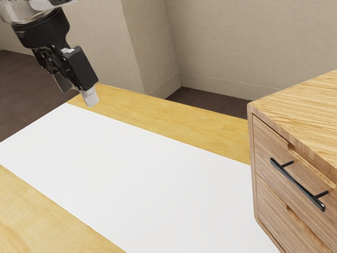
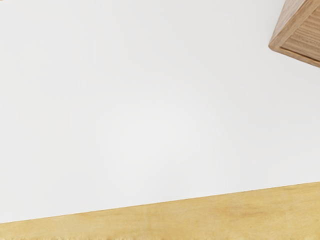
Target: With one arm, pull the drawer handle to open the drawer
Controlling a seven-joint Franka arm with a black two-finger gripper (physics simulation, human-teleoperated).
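A wooden drawer cabinet (image 1: pixel 295 158) stands on the table at the exterior view's right. Its upper drawer front (image 1: pixel 284 158) carries a long black bar handle (image 1: pixel 299 184) and sits flush with the cabinet face, shut. My black gripper (image 1: pixel 77 89) hangs in the air at the upper left, far from the handle, above the far edge of the white mat. Its fingers (image 1: pixel 90 97) stand apart with nothing between them. In the wrist view a corner of the cabinet (image 2: pixel 299 35) shows beyond the white mat.
A wide white mat (image 1: pixel 121 174) covers the middle of the wooden table (image 1: pixel 174 118). A second drawer front (image 1: pixel 287 224) lies below the handled one. Beige walls and dark floor are behind the table. The wrist view shows a table strip (image 2: pixel 200 217) beside the mat (image 2: pixel 150 100).
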